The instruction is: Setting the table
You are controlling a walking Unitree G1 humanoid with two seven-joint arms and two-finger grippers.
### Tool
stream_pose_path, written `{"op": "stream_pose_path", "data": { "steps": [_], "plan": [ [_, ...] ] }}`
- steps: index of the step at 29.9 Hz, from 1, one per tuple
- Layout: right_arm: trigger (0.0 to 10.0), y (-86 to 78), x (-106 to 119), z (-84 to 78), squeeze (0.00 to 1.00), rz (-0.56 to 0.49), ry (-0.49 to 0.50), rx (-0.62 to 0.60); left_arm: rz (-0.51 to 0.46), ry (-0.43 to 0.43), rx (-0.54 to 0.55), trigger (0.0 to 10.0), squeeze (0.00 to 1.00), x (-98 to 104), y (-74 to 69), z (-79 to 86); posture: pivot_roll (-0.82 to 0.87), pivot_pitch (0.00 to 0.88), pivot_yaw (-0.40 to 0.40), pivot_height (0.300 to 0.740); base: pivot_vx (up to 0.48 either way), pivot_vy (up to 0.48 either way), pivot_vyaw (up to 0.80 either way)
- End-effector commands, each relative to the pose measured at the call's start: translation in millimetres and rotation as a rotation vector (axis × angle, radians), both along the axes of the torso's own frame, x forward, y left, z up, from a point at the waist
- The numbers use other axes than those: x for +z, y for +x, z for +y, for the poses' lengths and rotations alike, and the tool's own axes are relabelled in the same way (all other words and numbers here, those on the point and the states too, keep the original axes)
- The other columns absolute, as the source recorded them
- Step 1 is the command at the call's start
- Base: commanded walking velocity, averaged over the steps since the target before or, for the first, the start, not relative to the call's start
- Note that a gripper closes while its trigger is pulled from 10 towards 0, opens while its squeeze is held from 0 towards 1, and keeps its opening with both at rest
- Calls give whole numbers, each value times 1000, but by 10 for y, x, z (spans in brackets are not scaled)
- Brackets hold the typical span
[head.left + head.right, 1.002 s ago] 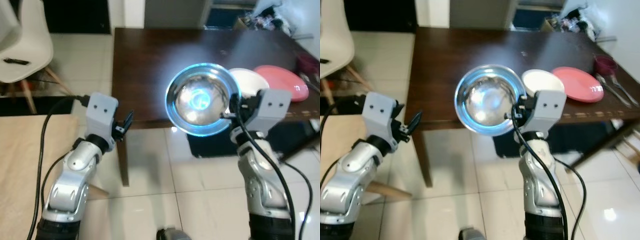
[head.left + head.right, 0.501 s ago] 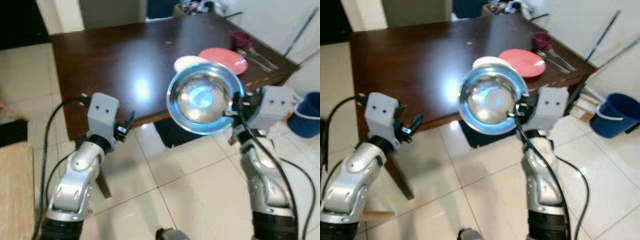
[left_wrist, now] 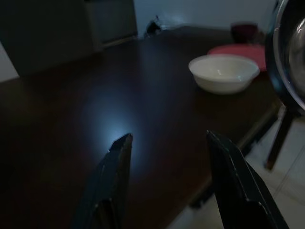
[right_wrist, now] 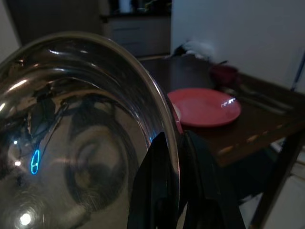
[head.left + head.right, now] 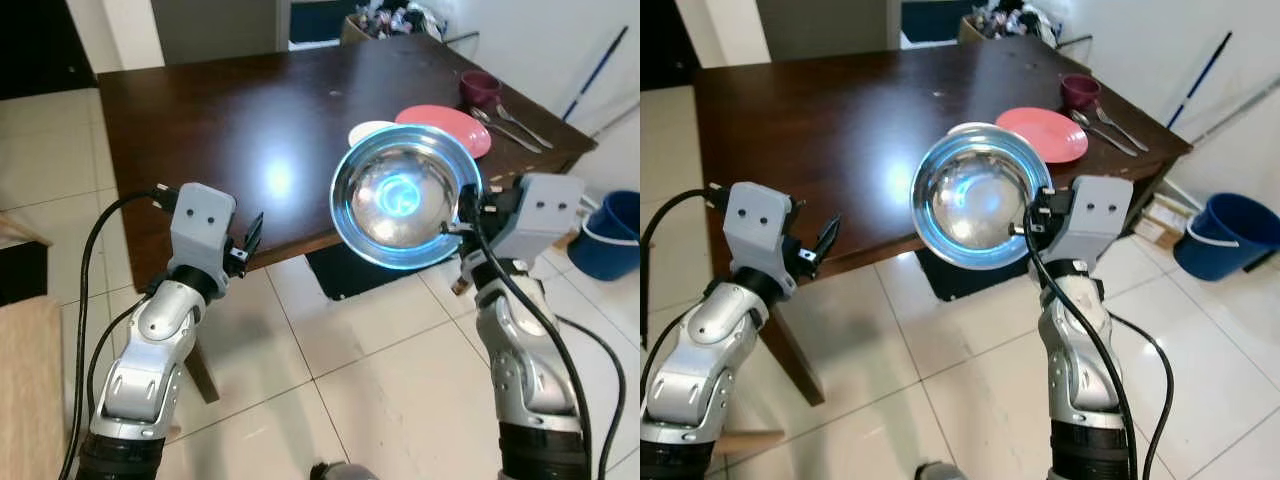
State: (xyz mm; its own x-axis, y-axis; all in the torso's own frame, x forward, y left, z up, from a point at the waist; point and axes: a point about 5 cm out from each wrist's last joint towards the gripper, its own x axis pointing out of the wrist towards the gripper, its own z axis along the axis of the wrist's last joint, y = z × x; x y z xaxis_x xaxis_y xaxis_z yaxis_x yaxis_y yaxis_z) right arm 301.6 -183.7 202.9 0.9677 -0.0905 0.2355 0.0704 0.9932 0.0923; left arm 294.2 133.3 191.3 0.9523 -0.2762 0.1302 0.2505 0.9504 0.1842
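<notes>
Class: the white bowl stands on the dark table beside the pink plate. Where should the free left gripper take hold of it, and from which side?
Probably the thin rim of the white bowl, nearest edge, coming from above: it sits upright and open, and looks too wide for the left gripper to span. One finger inside, one outside. The pink plate lies close on its far side.

White bowl [image 5: 368, 131] mostly hidden behind steel bowl [image 5: 405, 195] | steel bowl's rim cut off in right wrist view | desk [image 5: 220, 110] far-end clutter [image 5: 392, 17] too small to identify | blue bucket [image 5: 612, 235] cropped at edge
</notes>
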Motion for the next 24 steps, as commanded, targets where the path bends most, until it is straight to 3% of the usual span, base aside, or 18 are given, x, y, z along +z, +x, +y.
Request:
{"op": "stream_pose_path", "data": {
  "steps": [1, 9, 19, 24],
  "plan": [
    [10000, -2, 35, 37, 0, -22, 7, 15, 12, 11, 13, 10000, 0, -39, -7, 42, -124, 38, 10, 740, 409, -247, 0],
    [10000, 0, 29, 34, 0, -21, 7, 12, 14, 12, 4, 10000, 0, -49, -16, 27, -123, 40, 10, 740, 386, -265, 0],
    [10000, 6, 16, 46, 0, -16, 7, 28, 19, -13, -19, 10000, 0, -39, -40, -6, -121, 39, 9, 740, 0, 0, 0],
    [10000, 5, 7, 183, 0, 1, 26, 186, 20, -9, -18, 10000, 0, -36, -37, 12, -120, 40, 11, 740, 0, 0, 0]
  ]
}}
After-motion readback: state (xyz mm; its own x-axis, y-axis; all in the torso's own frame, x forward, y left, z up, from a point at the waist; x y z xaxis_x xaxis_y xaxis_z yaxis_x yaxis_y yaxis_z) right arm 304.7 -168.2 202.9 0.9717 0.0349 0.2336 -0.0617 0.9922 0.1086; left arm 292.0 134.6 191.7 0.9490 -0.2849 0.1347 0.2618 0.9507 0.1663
